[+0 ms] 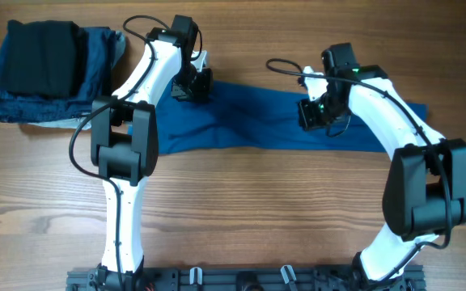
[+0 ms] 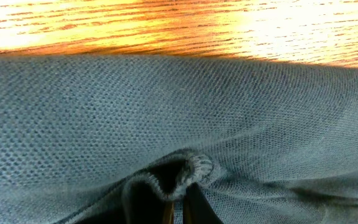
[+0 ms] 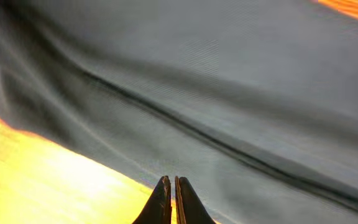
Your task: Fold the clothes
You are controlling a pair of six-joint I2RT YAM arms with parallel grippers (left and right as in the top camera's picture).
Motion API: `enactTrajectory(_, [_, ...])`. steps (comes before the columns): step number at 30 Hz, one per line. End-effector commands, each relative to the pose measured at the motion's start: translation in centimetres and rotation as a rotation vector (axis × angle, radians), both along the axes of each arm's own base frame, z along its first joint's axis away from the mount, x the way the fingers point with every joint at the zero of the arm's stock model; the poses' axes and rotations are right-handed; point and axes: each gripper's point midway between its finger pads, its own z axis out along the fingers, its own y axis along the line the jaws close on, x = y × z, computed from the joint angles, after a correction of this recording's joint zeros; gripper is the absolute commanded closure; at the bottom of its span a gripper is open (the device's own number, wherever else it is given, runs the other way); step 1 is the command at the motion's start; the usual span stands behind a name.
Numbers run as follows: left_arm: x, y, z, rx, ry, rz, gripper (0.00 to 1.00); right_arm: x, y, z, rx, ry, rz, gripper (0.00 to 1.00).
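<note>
One shirt: blue, spread long across tabletop middle.
Left pincer: closed, pinching shirt hem.
Right pincer: closed at shirt edge.

A stack of folded clothing lies at the far left of the wooden surface: a black folded garment on top of denim-blue pieces, with a pale grey edge showing beneath.
</note>
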Motion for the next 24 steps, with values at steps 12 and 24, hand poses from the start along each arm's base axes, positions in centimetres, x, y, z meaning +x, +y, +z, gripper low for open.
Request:
enactTrajectory(12, [0.3, 1.9, -1.1, 0.077, 0.003, 0.019, 0.93, 3.1, -1.7, -4.3, -0.087, -0.104, -0.131, 0.94])
enactTrajectory(24, [0.3, 1.9, -1.1, 0.077, 0.002, 0.020, 0.93, 2.4, -2.3, -5.7, -0.136, -0.036, -0.127, 0.95])
